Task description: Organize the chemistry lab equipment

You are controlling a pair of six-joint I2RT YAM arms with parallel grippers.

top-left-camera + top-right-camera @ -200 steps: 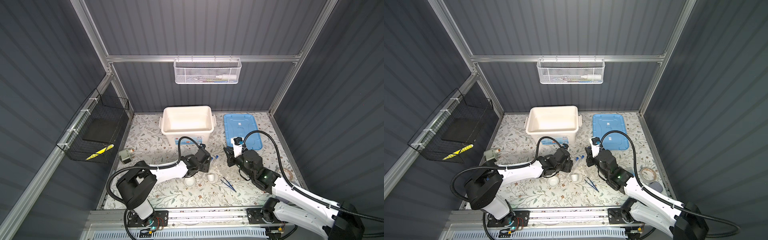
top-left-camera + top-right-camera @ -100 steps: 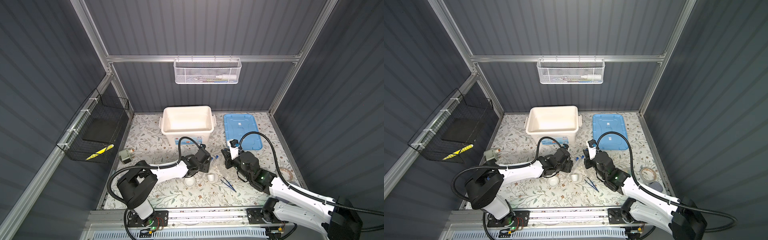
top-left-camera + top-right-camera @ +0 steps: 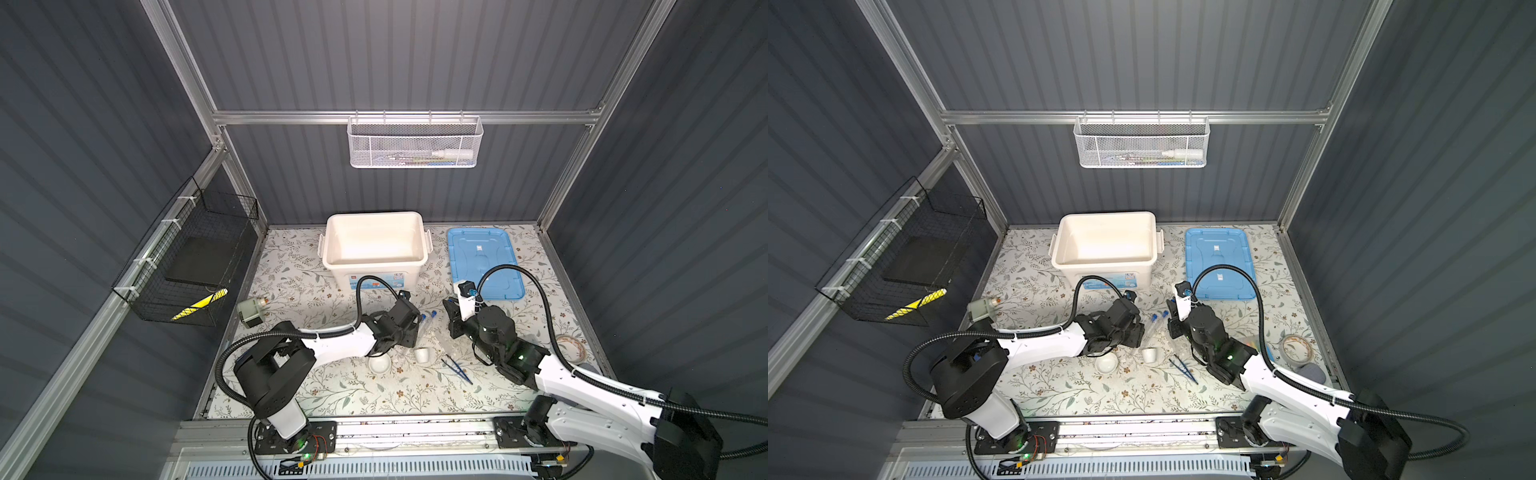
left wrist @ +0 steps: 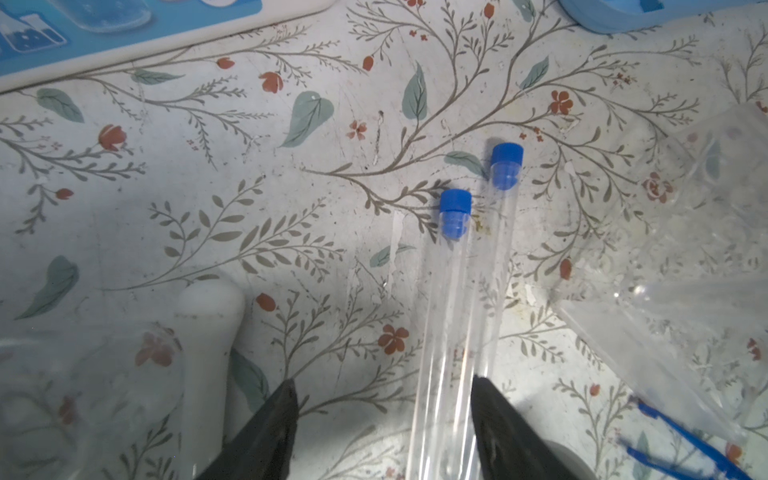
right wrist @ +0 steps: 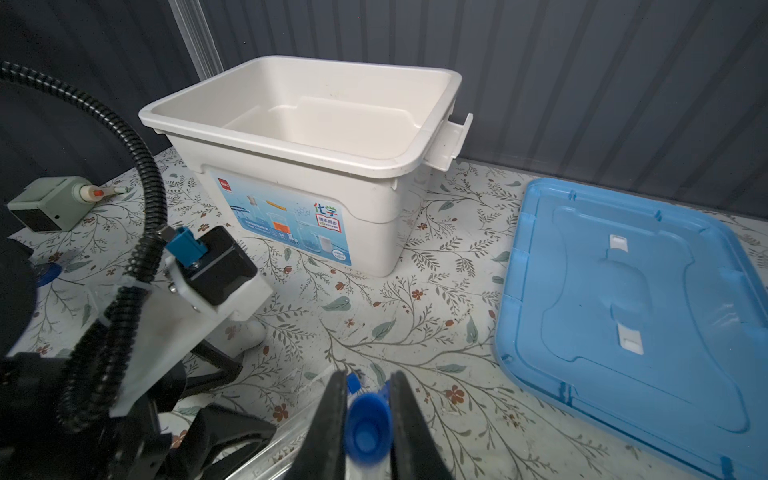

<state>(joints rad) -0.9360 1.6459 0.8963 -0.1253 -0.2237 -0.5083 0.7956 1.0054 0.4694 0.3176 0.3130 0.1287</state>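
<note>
Two clear test tubes [image 4: 446,291] with blue caps lie side by side on the floral mat. My left gripper [image 4: 384,380] is open low over them; the nearer tube runs between its fingers, close to one of them. A white pestle [image 4: 208,328] lies beside that gripper and the clear rack [image 4: 673,291] on its other side. My right gripper [image 5: 369,376] is shut on a third blue-capped test tube [image 5: 368,428]. In both top views the white mortar bowl [image 3: 380,363], small white cup [image 3: 423,354] and blue tweezers [image 3: 457,370] lie toward the front.
An open white bin [image 3: 374,218] stands at the back, its blue lid [image 3: 484,262] flat beside it. A green box-shaped device [image 3: 249,311] sits at the left, a tape roll [image 3: 571,347] at the right. Wire baskets hang on the back and left walls.
My right arm has come down a little, still holding its test tube. The left arm has stayed where it was.
</note>
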